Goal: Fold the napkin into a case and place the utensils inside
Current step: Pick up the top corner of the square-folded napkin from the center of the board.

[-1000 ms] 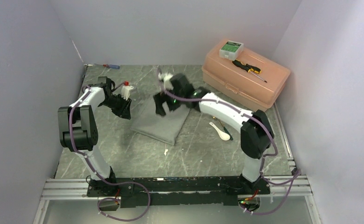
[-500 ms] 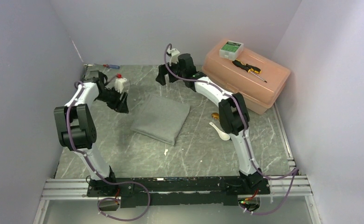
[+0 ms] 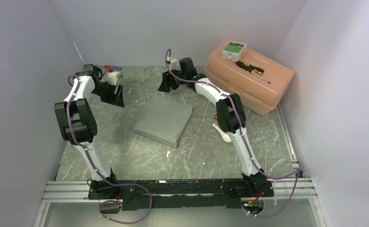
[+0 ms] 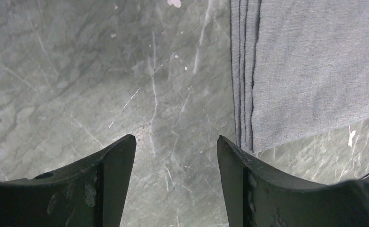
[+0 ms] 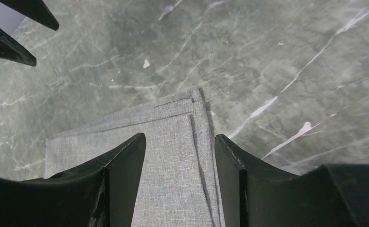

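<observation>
Both claws are standing apart, gripping nothing. Left claw [image 4: 175,139] is hovering over bare desk [image 3: 125,146], with the folded grey cloth napkin [image 3: 163,120] lying just right of it. Right claw [image 5: 179,137] is hovering above the napkin's layered corner. Probably opening the pocket next: pinch the top layer only, pin the rest. Showing: one napkin, one white short-handled spoon [image 3: 222,132] well to the right of right claw.

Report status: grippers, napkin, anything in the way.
Left gripper open, empty, beside the folded grey cloth napkin. Right gripper open, empty, near its far corner. White short-handled soup spoon on the table, not inside. Nothing on the napkin.
</observation>
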You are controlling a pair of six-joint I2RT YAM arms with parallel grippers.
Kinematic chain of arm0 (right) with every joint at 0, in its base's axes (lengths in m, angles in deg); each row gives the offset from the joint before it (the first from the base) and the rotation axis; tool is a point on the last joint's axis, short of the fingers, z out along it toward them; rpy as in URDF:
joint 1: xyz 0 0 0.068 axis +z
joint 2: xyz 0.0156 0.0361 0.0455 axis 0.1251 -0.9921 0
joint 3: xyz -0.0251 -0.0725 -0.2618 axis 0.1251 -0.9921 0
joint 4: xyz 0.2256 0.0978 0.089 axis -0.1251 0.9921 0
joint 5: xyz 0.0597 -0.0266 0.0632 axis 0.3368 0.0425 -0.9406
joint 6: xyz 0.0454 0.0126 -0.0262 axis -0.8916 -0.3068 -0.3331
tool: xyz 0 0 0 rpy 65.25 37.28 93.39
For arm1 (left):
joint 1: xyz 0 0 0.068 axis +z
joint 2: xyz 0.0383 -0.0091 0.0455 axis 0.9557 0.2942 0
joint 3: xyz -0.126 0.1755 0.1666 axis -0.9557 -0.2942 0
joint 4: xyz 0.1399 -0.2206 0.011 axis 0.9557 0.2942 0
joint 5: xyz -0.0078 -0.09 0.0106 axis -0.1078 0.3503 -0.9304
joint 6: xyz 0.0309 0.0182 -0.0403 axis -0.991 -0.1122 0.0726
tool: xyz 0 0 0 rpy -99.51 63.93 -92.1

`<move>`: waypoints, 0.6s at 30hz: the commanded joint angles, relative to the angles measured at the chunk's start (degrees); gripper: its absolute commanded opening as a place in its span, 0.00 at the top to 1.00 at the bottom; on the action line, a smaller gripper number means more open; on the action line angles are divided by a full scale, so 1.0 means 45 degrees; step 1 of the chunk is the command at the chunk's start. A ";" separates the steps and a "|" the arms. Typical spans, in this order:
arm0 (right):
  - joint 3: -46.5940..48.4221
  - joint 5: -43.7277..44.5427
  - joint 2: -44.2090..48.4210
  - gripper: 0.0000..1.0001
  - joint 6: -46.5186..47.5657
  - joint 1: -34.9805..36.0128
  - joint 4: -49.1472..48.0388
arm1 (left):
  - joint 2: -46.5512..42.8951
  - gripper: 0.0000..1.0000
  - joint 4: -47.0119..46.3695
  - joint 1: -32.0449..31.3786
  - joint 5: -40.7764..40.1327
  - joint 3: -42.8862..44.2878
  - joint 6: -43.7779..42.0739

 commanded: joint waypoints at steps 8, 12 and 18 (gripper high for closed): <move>0.0689 -0.0722 -0.1374 0.43 -0.0395 0.0402 -0.0334 | -0.0055 0.18 0.0444 0.0087 -0.0439 0.0533 0.0828; 0.0477 -0.0499 -0.1525 0.46 -0.0330 0.0573 -0.0496 | -0.0022 0.20 0.0459 0.0092 -0.0566 0.0449 0.0758; -0.0032 0.0274 -0.1340 0.58 0.0018 0.0798 -0.0836 | 0.0015 0.24 0.0433 0.0119 -0.0509 0.0225 0.0730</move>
